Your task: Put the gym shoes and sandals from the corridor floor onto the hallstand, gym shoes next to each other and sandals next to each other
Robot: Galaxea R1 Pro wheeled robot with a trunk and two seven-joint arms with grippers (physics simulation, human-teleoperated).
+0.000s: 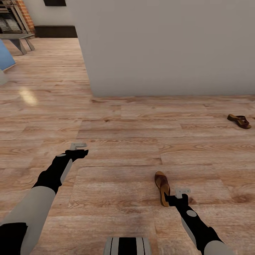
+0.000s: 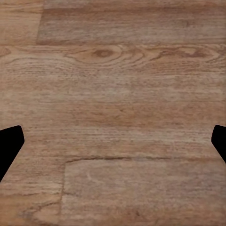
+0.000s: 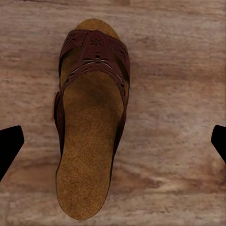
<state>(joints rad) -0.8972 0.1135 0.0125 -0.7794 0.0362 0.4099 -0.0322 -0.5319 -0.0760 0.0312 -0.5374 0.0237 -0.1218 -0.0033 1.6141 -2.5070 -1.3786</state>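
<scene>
Head view: your right tool (image 1: pixel 182 193) hangs low over the corridor floor (image 1: pixel 124 141), directly beside the heel end of the near sandal (image 1: pixel 162 187), which lies flat on the planks with its toe pointing away from you. Right wrist view: this sandal (image 3: pixel 89 122) lies sole-down between the two dark fingertips (image 3: pixel 9 146), its perforated dark-brown toe strap at the far end and its tan footbed running back toward the camera; the fingertips stand wide apart at either side and touch nothing, so the right tool is spread open and empty. The second sandal (image 1: pixel 239 120) rests on the floor well apart from the first, off to your right and nearer the grey wall (image 1: pixel 159 46). Your left tool (image 1: pixel 78 146) is held out over bare planks on your left side; in the left wrist view its fingertips (image 2: pixel 9 146) likewise sit at the far edges with wood grain (image 2: pixel 113 113) between them, so it too is open and empty. At far left, beyond the wall's corner, you see a grey bench (image 1: pixel 17 37) before a brick surface (image 1: pixel 24 14).
</scene>
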